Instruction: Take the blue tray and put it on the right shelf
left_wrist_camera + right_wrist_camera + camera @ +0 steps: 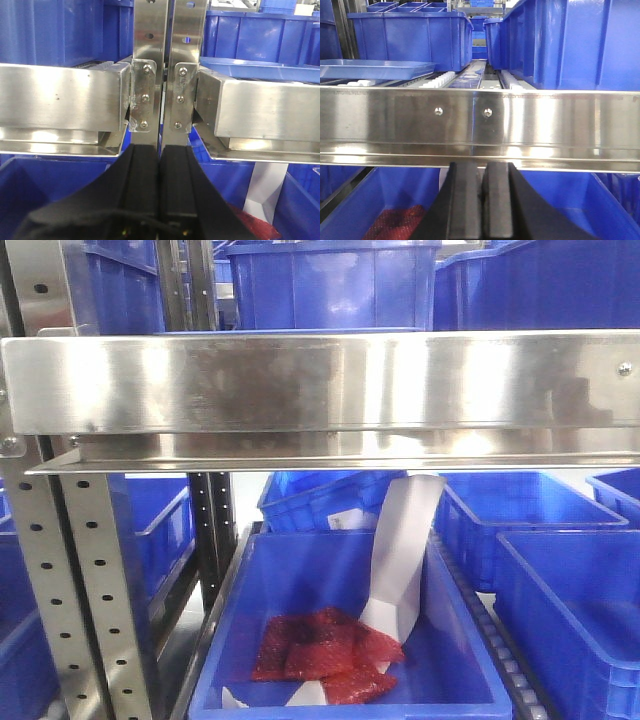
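Bright overhead light; white glare patches on steel shelf front. Slight softness throughout; nearest fingers blurred.
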Controlling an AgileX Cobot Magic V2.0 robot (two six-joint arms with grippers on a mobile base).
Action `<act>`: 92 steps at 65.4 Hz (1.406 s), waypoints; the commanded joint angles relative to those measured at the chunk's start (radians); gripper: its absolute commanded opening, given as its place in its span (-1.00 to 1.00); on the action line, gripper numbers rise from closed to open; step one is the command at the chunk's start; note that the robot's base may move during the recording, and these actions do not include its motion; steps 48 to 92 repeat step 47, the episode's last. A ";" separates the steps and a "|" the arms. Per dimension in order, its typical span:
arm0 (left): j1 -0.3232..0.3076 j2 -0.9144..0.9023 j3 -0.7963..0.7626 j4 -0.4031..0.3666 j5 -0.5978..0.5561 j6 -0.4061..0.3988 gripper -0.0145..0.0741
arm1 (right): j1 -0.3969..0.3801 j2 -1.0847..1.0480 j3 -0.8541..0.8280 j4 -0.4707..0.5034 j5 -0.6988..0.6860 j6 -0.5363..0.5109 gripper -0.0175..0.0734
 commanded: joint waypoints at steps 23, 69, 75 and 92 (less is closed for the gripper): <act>-0.007 -0.014 0.028 0.008 -0.113 -0.012 -0.78 | -0.006 -0.020 -0.023 0.000 -0.083 -0.011 -0.53; -0.007 -0.014 0.028 0.008 -0.113 -0.012 -0.78 | -0.006 -0.020 -0.023 0.000 -0.083 -0.011 -0.53; -0.007 -0.014 0.028 0.008 -0.113 -0.012 -0.78 | -0.006 -0.020 -0.023 0.000 -0.083 -0.011 -0.53; -0.007 -0.014 0.028 0.008 -0.113 -0.012 -0.78 | -0.006 -0.020 -0.023 0.000 -0.083 -0.011 -0.53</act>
